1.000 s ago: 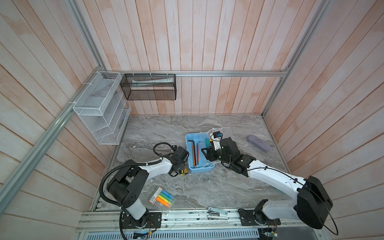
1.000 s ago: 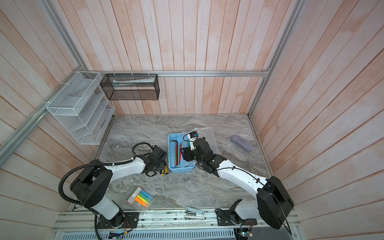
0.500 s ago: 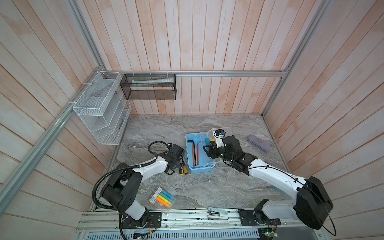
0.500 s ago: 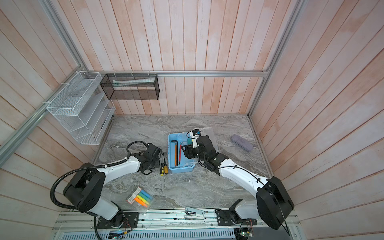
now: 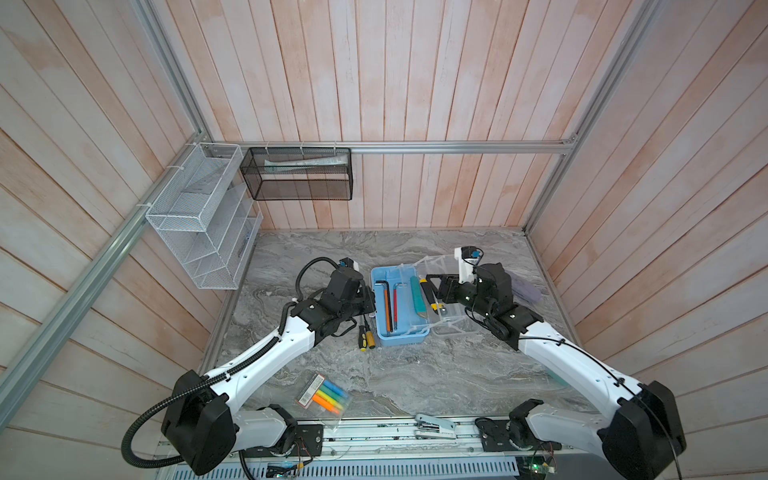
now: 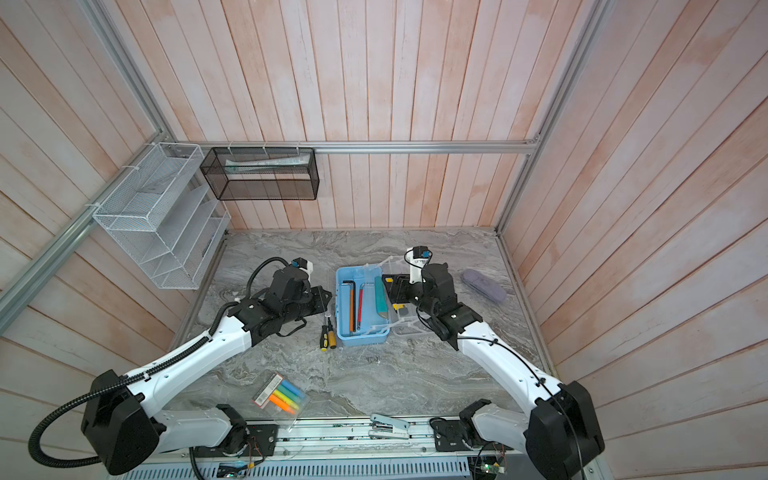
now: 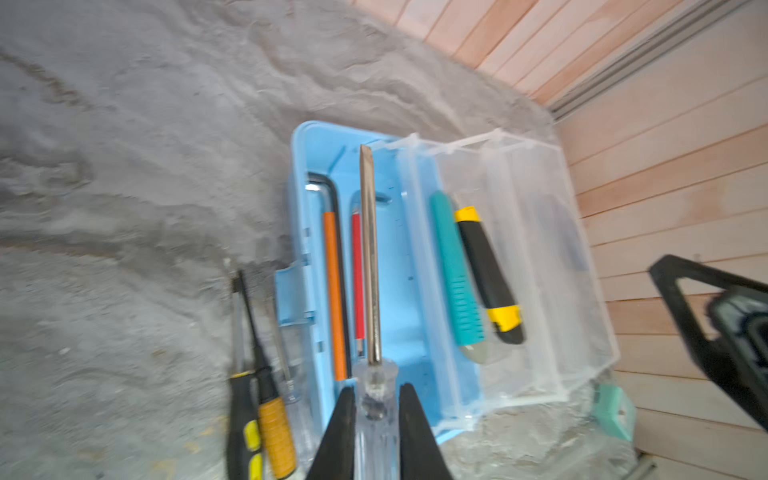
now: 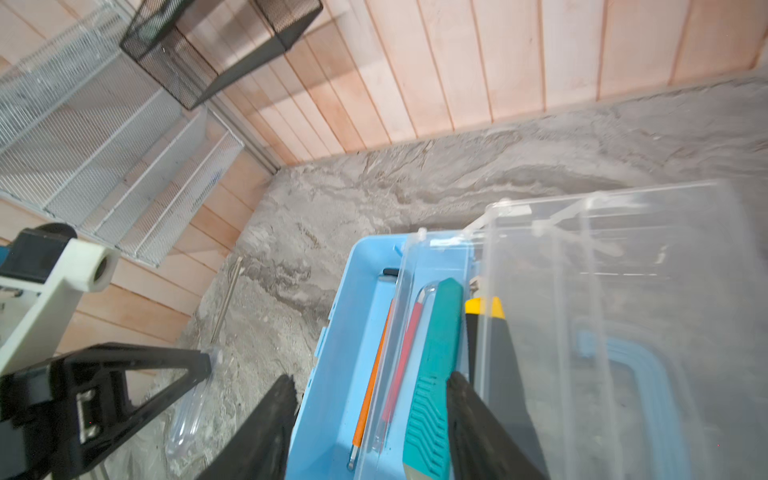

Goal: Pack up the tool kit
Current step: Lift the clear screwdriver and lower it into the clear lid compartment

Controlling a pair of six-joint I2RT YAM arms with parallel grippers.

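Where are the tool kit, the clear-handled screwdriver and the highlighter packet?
tool kit (image 5: pixel 401 340): in a top view, blue front wall.
clear-handled screwdriver (image 7: pixel 370 249): left wrist view, metal shaft.
highlighter packet (image 5: pixel 328 395): in a top view, coloured pens.

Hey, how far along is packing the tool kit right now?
Done: hex keys and knives lie in the open tool kit. In hand: left gripper holds the clear-handled screwdriver beside it. Left: two screwdrivers on the table, then closing the lid.
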